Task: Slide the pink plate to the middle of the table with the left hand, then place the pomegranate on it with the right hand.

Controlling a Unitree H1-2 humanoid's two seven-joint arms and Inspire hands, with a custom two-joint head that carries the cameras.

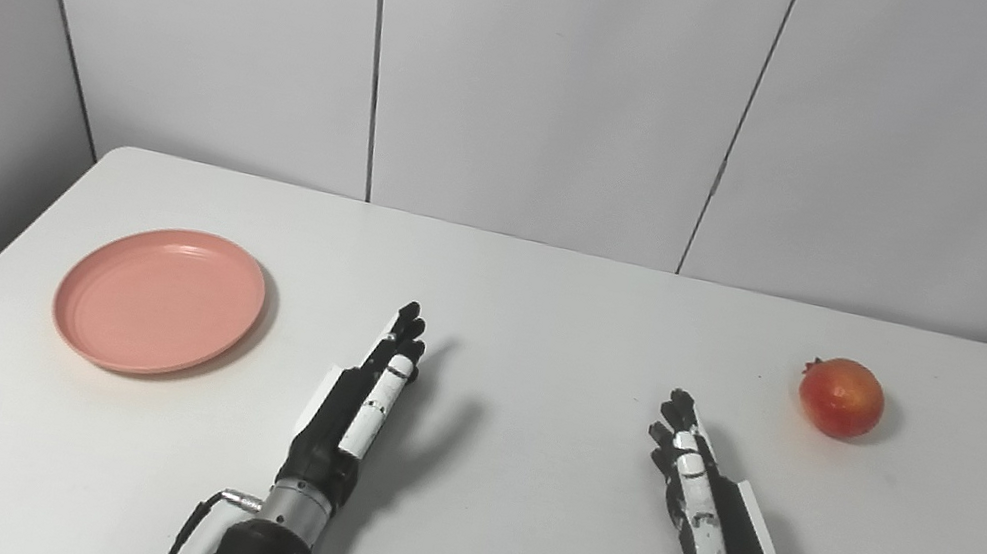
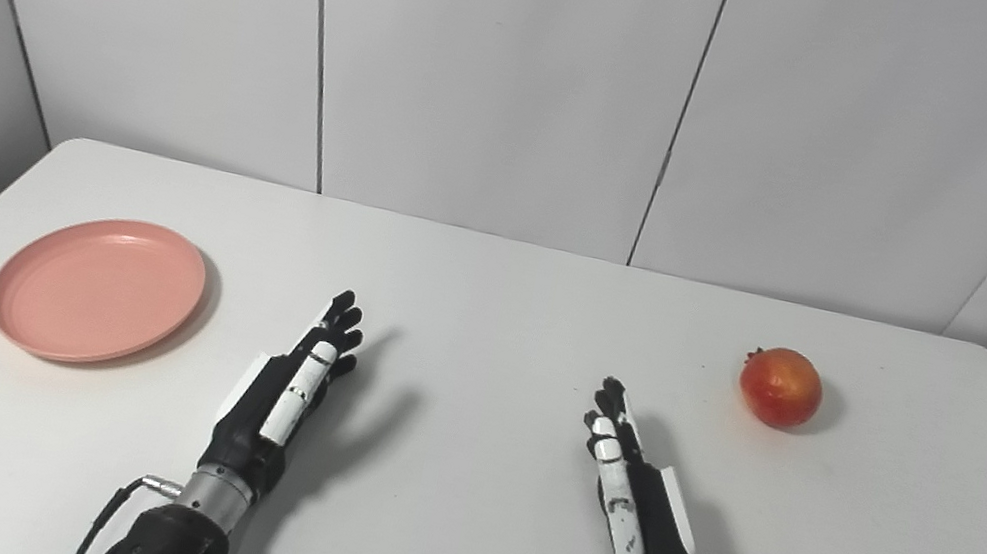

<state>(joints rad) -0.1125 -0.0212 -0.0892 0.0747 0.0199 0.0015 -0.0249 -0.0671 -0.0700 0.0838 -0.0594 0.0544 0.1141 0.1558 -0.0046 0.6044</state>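
A round pink plate [image 1: 159, 299] lies on the left side of the white table [image 1: 546, 327]. A red pomegranate [image 1: 841, 397] sits on the right side, crown pointing left. My left hand [image 1: 358, 411] hovers over the near middle, fingers stretched out and empty, to the right of the plate and apart from it. My right hand [image 1: 703, 502] is also open and empty, below and left of the pomegranate, with a gap between them. In the right eye view the plate [image 2: 97, 288] and pomegranate [image 2: 780, 386] show the same layout.
Grey wall panels [image 1: 550, 74] stand behind the table's far edge. The table's left edge runs diagonally past the plate; its right edge lies beyond the pomegranate. White tabletop spans between the two hands.
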